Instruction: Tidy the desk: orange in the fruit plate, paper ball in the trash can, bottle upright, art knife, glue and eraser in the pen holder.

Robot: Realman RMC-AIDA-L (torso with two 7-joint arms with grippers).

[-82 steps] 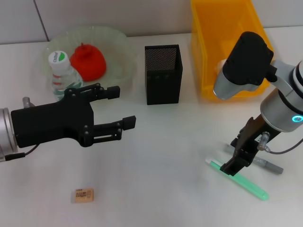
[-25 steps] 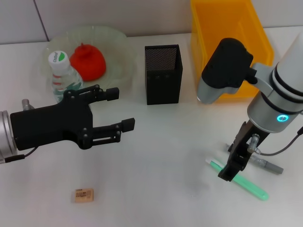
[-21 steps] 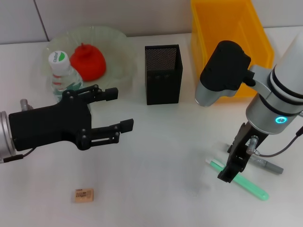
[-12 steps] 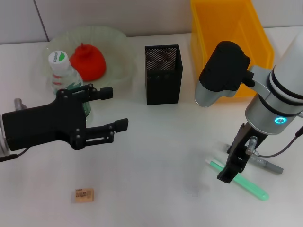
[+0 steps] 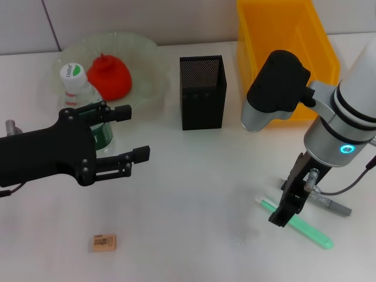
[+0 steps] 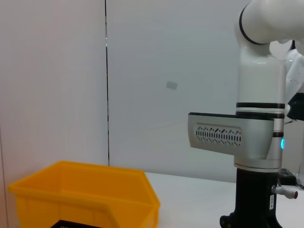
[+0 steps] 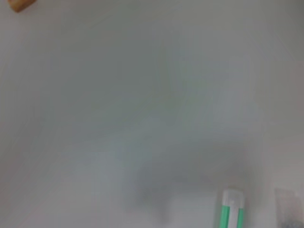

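The bottle point(image 5: 76, 88) stands upright beside the fruit plate point(image 5: 147, 70), which holds the orange point(image 5: 110, 76). My left gripper point(image 5: 134, 133) is open, and the bottle's green label shows in the gap between its fingers. My right gripper point(image 5: 285, 214) hangs over the far end of the green art knife point(image 5: 305, 228), also seen as the art knife point(image 7: 231, 211). The grey glue point(image 5: 330, 203) lies just behind it. The eraser point(image 5: 103, 242) lies near the front left. The black mesh pen holder point(image 5: 202, 92) stands mid-desk. The paper ball is out of view.
The yellow trash can point(image 5: 282, 35) stands at the back right, partly behind my right arm, and shows as the trash can point(image 6: 85, 190) in the left wrist view. The right arm's white column point(image 6: 259, 137) rises beside it.
My left gripper has slid back to the left, still open, uncovering the bottle's lower part. The right gripper has barely moved in the last second.
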